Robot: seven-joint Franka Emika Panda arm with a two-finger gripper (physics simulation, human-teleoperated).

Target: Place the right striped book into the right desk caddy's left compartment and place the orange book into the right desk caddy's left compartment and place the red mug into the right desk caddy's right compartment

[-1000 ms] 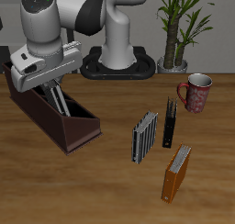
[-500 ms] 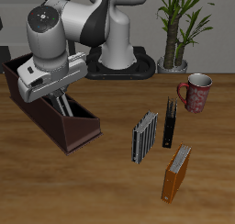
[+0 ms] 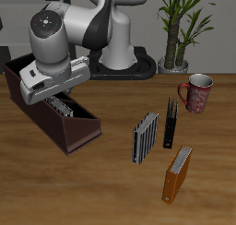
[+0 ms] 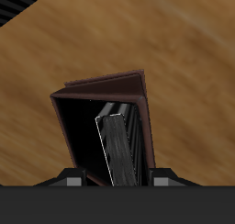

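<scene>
**Over the caddy: striped book going in**

Over at the right desk caddy (image 3: 51, 109), the exterior view mostly shows the arm's grey-white wrist housing blocking things, with just a sliver of the right striped book (image 3: 62, 107) poking out below it, inside the long slanted-end section. The wrist view fills that in: the book (image 4: 122, 145) stands upright between the maroon walls (image 4: 103, 88), glossy stripes catching light. Fingertips themselves are visible only at the bottom of the wrist view, on either side of the book, but I can't tell if the fingers are clamped on the book or let go.

Elsewhere on the wood-grain tabletop (image 3: 101, 187): the other striped book (image 3: 145, 137) and a slim black book (image 3: 170, 124) stand on edge side by side, the orange book (image 3: 177, 173) nearer the front edge, and the mottled red mug (image 3: 196, 93) farther back.

Compared to half a second ago, the book sits lower in the caddy and the wrist has dropped slightly.
</scene>
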